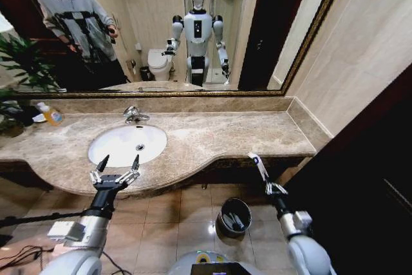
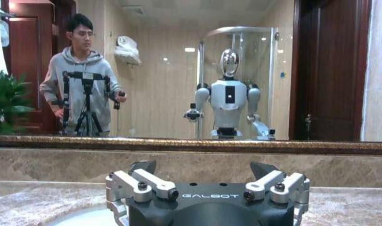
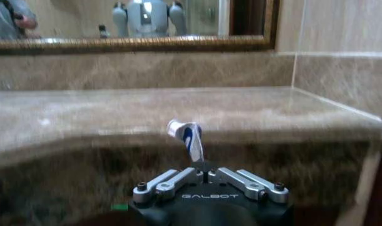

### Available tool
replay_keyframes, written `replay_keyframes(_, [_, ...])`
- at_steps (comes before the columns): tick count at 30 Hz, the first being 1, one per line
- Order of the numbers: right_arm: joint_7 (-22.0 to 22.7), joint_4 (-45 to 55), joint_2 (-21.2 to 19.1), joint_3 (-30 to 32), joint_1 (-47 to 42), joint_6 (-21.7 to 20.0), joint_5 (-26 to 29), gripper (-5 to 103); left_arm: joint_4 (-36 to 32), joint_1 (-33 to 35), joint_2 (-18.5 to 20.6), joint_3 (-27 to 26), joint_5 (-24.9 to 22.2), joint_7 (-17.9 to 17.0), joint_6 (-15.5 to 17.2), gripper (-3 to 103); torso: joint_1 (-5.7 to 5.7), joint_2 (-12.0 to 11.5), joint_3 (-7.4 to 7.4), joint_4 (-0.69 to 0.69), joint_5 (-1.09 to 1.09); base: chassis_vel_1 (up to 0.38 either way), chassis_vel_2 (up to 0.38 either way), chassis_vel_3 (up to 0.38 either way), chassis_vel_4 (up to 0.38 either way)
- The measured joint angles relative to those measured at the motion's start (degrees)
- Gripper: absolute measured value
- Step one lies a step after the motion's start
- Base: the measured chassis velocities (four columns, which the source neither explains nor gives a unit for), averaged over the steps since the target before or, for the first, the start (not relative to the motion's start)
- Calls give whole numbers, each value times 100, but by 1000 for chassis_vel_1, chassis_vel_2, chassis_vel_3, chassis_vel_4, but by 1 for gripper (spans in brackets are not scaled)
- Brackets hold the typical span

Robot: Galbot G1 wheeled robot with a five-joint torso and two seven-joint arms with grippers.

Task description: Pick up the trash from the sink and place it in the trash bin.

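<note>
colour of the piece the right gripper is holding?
White with a blue marking, a small tube pinched in the right gripper; clearest in the right wrist view.

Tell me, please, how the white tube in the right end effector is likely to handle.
The tube, pinched at its lower end by the right end effector, stands up unsupported, so it is probably light and fairly stiff. Its top looks crumpled, so it may flex if squeezed. Being thin and held only by one end, it could pivot or slip when swung.
</note>
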Motion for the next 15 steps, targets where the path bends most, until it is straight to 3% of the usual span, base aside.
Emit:
replay_keyframes(5, [-16, -783, 92, -165, 12, 284, -329, 0, 0, 0, 0, 0, 0, 0, 0, 100, 0, -1, 0, 0, 1, 0, 0, 0, 0])
replay_keyframes(15, [-48, -2806, 69, -696, 778, 214, -845, 0, 0, 0, 0, 0, 0, 0, 0, 100, 0, -1, 1, 0, 1, 0, 0, 0, 0])
